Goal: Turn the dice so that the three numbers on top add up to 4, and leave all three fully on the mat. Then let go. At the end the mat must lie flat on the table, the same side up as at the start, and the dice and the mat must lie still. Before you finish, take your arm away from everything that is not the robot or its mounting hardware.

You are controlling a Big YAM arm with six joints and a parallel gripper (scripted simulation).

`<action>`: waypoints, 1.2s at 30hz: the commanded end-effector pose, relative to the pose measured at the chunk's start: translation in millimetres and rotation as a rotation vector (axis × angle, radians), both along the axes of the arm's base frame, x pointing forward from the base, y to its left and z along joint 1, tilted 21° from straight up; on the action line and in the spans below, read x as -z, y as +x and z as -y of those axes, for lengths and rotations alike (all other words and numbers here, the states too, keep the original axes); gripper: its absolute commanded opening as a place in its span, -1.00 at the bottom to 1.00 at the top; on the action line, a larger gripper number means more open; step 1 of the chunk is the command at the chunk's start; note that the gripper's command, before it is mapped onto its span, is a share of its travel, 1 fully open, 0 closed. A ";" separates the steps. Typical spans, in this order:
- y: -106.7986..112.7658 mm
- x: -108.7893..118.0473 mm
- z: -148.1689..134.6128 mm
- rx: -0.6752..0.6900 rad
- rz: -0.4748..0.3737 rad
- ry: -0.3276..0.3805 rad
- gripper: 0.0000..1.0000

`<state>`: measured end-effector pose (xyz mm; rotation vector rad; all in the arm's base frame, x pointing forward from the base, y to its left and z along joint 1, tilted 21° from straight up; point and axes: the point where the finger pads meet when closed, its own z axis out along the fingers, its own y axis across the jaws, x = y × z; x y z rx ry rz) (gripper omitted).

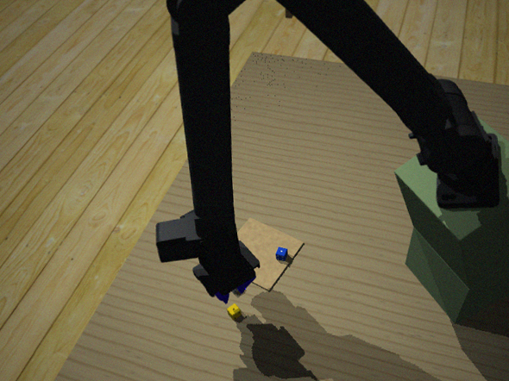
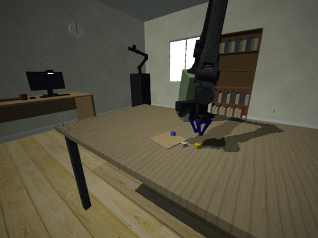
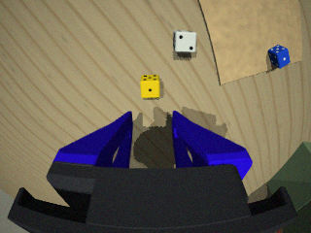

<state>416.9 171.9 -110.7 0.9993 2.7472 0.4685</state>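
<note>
Fingers are held narrowed on nothing, presumably pre-set to die width. Only the blue die point(image 3: 279, 56) lies on the mat point(image 3: 247, 7); white die point(image 3: 186, 42) and yellow die point(image 3: 151, 85) lie beside it.

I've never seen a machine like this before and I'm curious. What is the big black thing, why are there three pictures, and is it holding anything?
The big black thing is a robot arm. It stands on a green block on a wooden table. At its end is a hand with two blue fingers.

One picture looks down from above, one looks from across the room, and one comes from a camera on the hand itself.

On the table lies a tan mat with a blue die on it. A white die and a yellow die sit off the mat.

The fingers are partly closed with nothing between them, hovering above the table near the yellow die.
</note>
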 end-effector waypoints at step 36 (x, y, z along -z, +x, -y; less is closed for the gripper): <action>18.5 30.6 -15.5 0.008 0.025 0.009 -0.32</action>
